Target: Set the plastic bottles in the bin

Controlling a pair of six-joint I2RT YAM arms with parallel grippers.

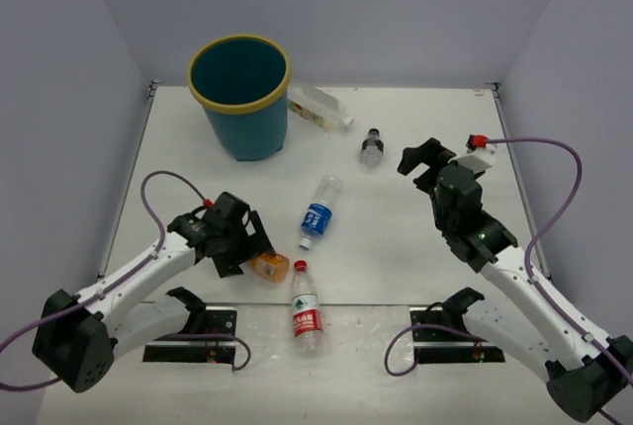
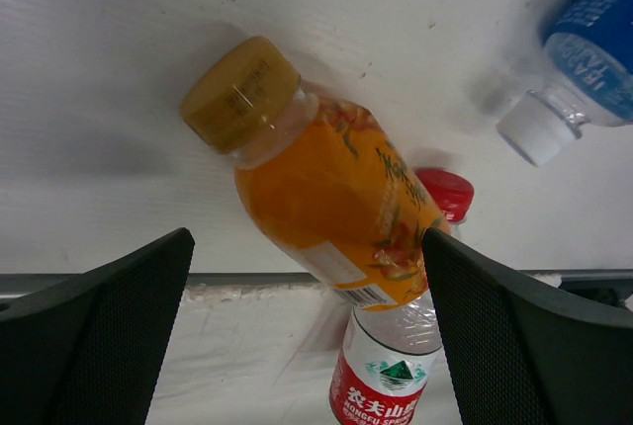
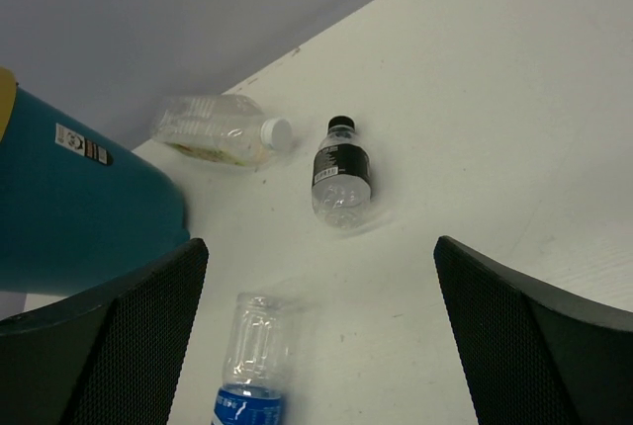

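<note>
White table point(image 1: 386, 237) — boxed in by plain lavender-grey walls point(image 1: 396, 10).

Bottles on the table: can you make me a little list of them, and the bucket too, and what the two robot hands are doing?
Bin: teal with a yellow rim, upright, far left; no bottle visible inside
Orange bottle: lying down, near left
Red-label bottle: lying at the near edge, cap next to the orange one
Blue-label bottle: lying mid-table
Dark-capped bottle: lying right of the bin
Clear bottle: lying beside the bin
Left gripper: open, straddling the orange bottle, not clamped
Right gripper: open, holding nothing
</note>
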